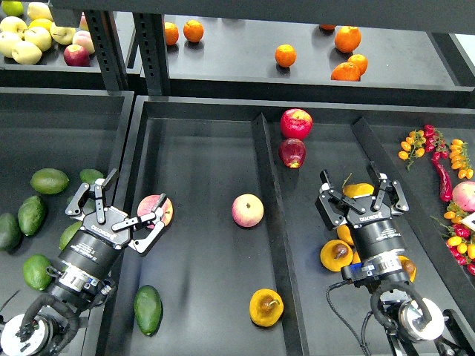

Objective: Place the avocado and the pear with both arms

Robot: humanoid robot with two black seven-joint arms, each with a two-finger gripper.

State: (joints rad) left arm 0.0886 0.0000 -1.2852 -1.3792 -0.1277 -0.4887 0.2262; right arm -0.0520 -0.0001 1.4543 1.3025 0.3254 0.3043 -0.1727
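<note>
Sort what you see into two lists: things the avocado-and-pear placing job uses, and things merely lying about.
Job:
avocado
pear
left gripper
right gripper

Lying about:
pink-yellow apple
red apples
oranges
green fruits
chillies

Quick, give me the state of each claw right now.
Left claw: open, holding nothing, beside a pink apple.
Right claw: open, fingers on either side of a pear, not closed on it.

I see the smooth dark green avocado lying near the tray's front left corner. The squat orange-yellow pear, brown-patched, sits by the front right divider.
</note>
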